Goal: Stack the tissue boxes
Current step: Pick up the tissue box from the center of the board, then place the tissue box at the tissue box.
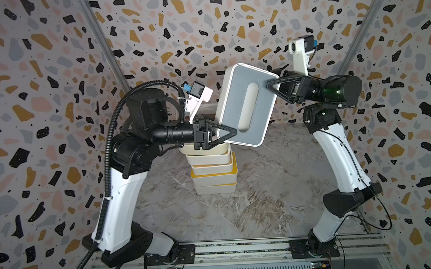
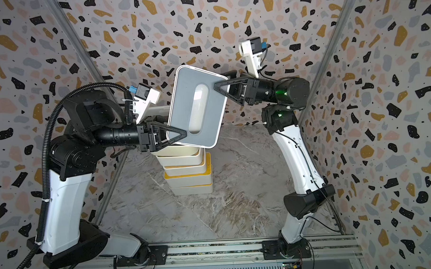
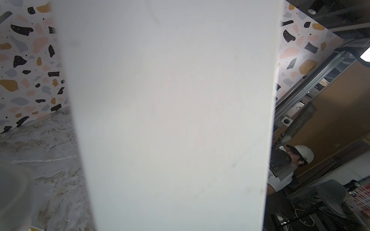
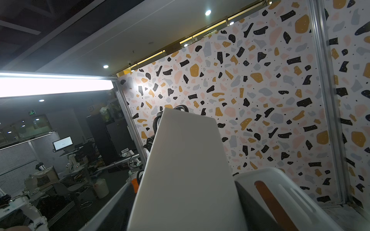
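A white tissue box with a grey slotted lid (image 1: 235, 100) (image 2: 183, 104) hangs tilted in the air above the stack, lid facing up. My left gripper (image 1: 225, 137) (image 2: 177, 139) is shut on its near left corner. My right gripper (image 1: 273, 86) (image 2: 220, 88) has one finger lying on the lid at the far right corner; its other finger is hidden. The box's white side fills the left wrist view (image 3: 172, 120) and the middle of the right wrist view (image 4: 186, 170). Under it stands a stack of several cream tissue boxes (image 1: 213, 169) (image 2: 188, 170), some with yellow lid edges (image 1: 235, 172).
The grey marble table top (image 1: 273, 192) (image 3: 40, 150) lies around the stack. Terrazzo-patterned walls (image 1: 48, 96) close in the left, right and back. The arm bases sit on a metal rail (image 1: 238, 247) at the front edge. Another white box rim (image 4: 270, 180) shows beside the held box.
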Motion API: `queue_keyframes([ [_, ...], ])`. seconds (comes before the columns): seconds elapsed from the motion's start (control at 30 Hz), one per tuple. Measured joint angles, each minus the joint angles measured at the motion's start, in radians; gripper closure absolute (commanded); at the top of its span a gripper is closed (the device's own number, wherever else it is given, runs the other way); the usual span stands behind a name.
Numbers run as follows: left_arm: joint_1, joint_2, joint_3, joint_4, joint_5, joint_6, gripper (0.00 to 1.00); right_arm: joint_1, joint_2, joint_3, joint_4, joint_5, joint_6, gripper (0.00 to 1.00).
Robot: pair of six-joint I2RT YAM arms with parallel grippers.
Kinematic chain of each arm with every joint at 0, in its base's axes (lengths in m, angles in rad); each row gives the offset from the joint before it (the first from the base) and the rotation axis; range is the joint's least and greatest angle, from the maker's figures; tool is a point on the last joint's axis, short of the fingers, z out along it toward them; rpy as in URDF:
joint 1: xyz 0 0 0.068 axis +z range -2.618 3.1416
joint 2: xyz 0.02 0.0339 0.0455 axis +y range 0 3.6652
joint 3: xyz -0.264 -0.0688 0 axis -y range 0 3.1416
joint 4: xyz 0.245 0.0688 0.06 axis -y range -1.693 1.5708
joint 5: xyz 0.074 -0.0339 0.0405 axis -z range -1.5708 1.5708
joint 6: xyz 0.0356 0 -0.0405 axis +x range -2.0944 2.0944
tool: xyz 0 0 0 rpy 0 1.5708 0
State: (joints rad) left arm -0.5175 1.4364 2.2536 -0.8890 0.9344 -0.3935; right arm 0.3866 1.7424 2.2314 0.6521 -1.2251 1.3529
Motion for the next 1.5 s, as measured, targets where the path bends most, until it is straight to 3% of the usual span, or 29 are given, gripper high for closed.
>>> queue_keyframes([
  [0.17,0.003,0.000,0.010,-0.014,-0.031,0.054,0.86,0.001,-0.001,-0.019,-0.015,0.020,0.036,0.48],
  [0.23,0.005,0.000,0.012,-0.032,-0.043,0.058,0.78,0.001,-0.004,-0.040,-0.014,0.022,0.032,0.50],
  [0.37,0.006,-0.001,0.017,-0.051,-0.063,0.069,0.41,0.001,-0.017,-0.068,-0.031,0.032,0.008,0.58],
  [0.47,0.005,-0.003,0.032,-0.054,-0.087,0.081,0.02,0.005,-0.036,-0.073,-0.091,0.048,-0.060,0.61],
  [0.6,0.006,-0.023,0.065,-0.064,-0.159,0.106,0.01,0.006,-0.071,-0.079,-0.198,0.093,-0.154,0.64],
  [0.77,0.006,-0.100,0.072,-0.082,-0.332,0.137,0.01,0.005,-0.129,-0.132,-0.279,0.203,-0.187,0.69],
  [1.13,0.006,-0.201,0.055,-0.087,-0.804,0.143,0.01,0.112,-0.188,-0.340,-0.378,0.631,-0.126,0.70],
  [1.33,0.014,-0.156,0.066,-0.091,-0.921,0.135,0.00,0.216,-0.200,-0.409,-0.480,0.897,-0.068,0.70],
  [1.5,0.038,-0.107,0.080,-0.096,-0.943,0.111,0.00,0.286,-0.205,-0.425,-0.542,1.065,-0.013,0.68],
])
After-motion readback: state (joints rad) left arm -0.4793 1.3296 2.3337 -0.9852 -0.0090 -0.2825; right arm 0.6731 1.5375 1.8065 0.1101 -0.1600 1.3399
